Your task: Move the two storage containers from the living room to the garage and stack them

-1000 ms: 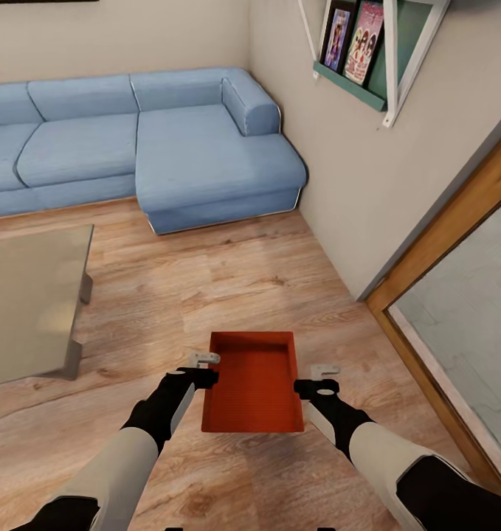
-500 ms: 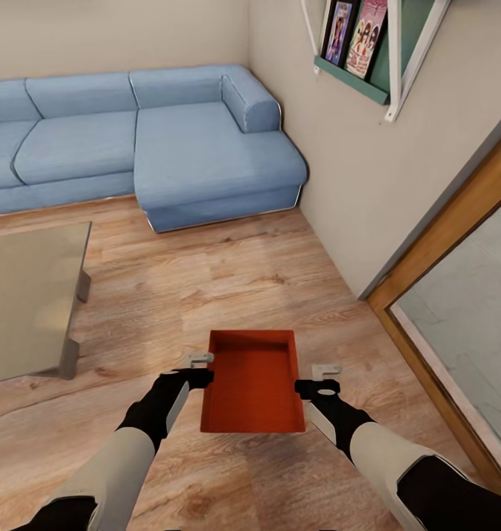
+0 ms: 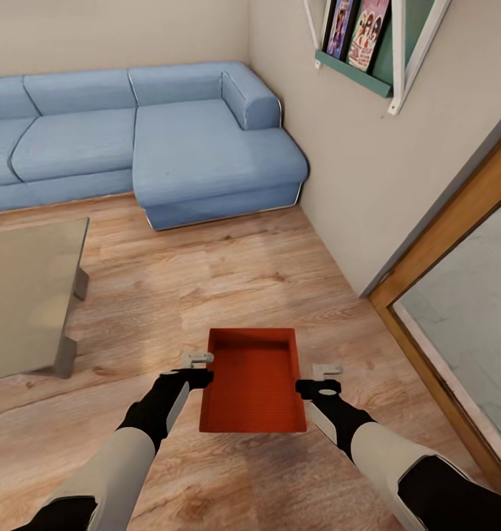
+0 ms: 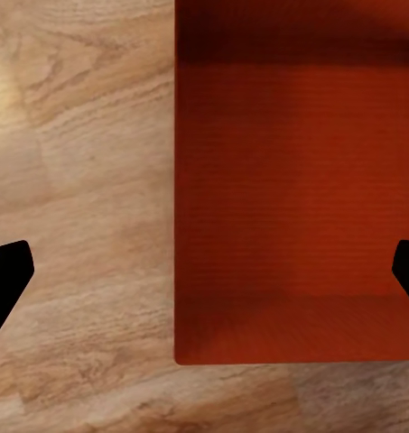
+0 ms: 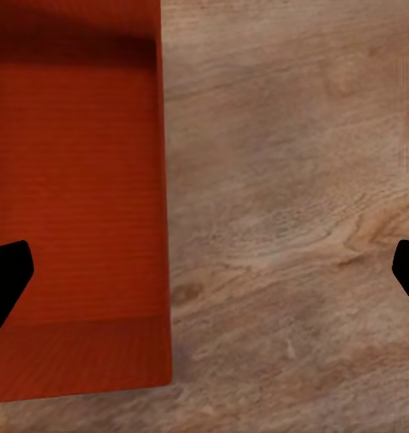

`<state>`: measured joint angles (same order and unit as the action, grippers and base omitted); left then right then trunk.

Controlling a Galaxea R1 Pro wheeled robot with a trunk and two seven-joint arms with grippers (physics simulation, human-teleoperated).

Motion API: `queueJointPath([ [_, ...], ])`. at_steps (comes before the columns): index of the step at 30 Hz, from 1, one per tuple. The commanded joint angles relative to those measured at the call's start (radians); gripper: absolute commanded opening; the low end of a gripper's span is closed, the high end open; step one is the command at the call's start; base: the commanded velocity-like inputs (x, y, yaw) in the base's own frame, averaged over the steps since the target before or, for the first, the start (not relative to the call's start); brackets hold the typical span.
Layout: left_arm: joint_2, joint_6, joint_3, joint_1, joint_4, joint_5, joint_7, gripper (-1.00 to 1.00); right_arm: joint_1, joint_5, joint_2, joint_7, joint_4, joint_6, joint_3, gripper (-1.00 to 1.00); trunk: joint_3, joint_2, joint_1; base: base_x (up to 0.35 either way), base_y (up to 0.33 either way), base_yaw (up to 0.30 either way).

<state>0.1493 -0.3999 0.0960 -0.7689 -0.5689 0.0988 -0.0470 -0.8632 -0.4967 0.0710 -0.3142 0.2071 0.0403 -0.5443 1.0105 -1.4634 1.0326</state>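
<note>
One orange-red open-topped storage container [image 3: 254, 380] lies on the light wood planks of the living room, straight ahead between my two arms. My left gripper [image 3: 198, 369] is open above its left long wall; in the left wrist view that gripper [image 4: 204, 275] has the wall's edge between its dark fingertips [image 4: 5, 275], over the container [image 4: 294, 180]. My right gripper [image 3: 320, 377] is open at the right long wall. Its wrist camera has the gripper [image 5: 204, 280] spanning that wall, with the container [image 5: 73, 180] on one side and bare planks on the other. Neither gripper grips anything.
A blue sectional sofa [image 3: 169, 140] fills the far corner. A low glass-topped table [image 3: 29, 287] stands at the left. On the right wall hangs a shelf with books [image 3: 361, 44]. A wood-framed doorway [image 3: 442, 243] opens at the right onto a pale grey floor [image 3: 471, 324].
The whole view has drifted slightly, so the camera moved. My left gripper has edged a little outward from the container's left wall. The right gripper and the container keep their places.
</note>
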Motion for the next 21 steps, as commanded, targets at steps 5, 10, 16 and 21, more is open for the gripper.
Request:
queueJointPath([
  [5,0.001,-0.005,0.008,0.0,-0.002,0.01,0.003,1.0,0.0,-0.006,-0.002,-0.006,0.002,0.004,-0.008,1.0,0.016,-0.036,0.019,0.0,0.0,0.0],
  [10,0.001,-0.005,0.006,0.0,-0.002,0.01,0.003,1.0,0.0,-0.006,-0.002,-0.006,0.002,0.004,-0.008,1.0,0.032,-0.071,0.038,0.0,0.0,0.0],
  [16,0.002,-0.005,0.007,0.0,-0.002,0.01,0.003,1.0,0.0,-0.006,-0.002,-0.006,0.002,0.004,-0.008,1.0,0.051,-0.113,0.061,0.0,0.0,0.0],
  [21,0.001,-0.005,0.008,0.0,-0.002,0.01,0.003,1.0,0.0,-0.006,-0.002,-0.006,0.002,0.004,-0.008,1.0,0.066,-0.148,0.081,0.0,0.0,0.0],
])
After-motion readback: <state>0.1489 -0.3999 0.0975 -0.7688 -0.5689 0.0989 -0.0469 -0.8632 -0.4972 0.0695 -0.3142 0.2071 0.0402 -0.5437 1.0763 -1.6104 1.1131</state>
